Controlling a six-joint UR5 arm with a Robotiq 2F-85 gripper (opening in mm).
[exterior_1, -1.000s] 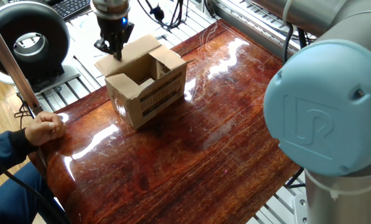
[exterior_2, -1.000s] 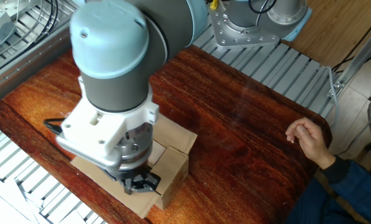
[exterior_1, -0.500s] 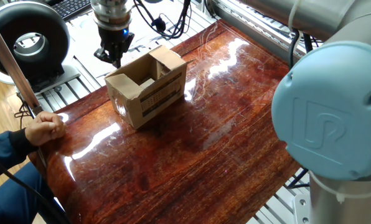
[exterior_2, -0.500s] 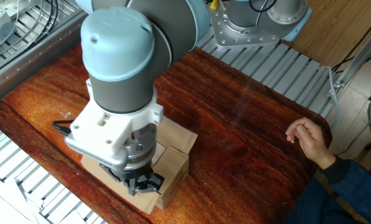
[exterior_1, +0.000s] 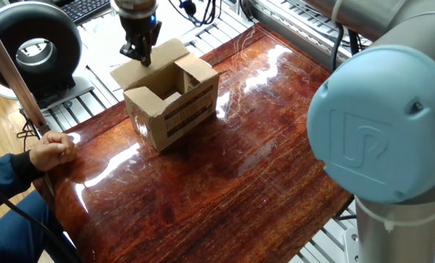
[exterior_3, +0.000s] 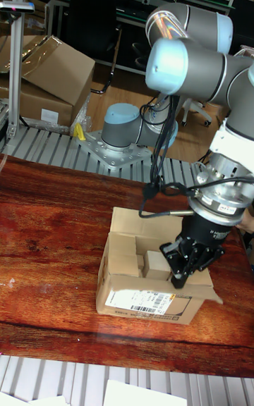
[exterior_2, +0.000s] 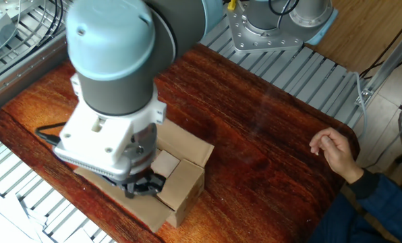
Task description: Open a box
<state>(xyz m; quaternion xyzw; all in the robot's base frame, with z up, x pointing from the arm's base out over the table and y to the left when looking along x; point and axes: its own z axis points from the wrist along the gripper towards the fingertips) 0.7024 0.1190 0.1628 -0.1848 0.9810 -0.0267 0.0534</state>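
Observation:
The box (exterior_1: pixel 175 102) is a small brown carton standing on the wooden table, its top open and its flaps spread. A black printed label (exterior_1: pixel 188 111) marks one long side. My gripper (exterior_1: pixel 141 57) points down at the outer flap (exterior_1: pixel 153 60) on the box's far side, fingers shut together with the tips touching the flap's top. In the other fixed view the gripper (exterior_2: pixel 141 186) hangs over the box (exterior_2: pixel 186 170), which the wrist mostly hides. The tall view shows the gripper (exterior_3: pixel 180 273) at the near flap of the box (exterior_3: pixel 134 286).
A person's hand (exterior_1: pixel 51 150) rests on the table's edge near the box, also visible as hand (exterior_2: pixel 334 151). A round black device (exterior_1: pixel 33 45) stands off the table behind the box. The arm's large blue joint (exterior_1: pixel 378 139) fills the right foreground.
The gripper has risen and shifted slightly toward the box. The outer flap, folded down out of sight half a second ago, stands up again.

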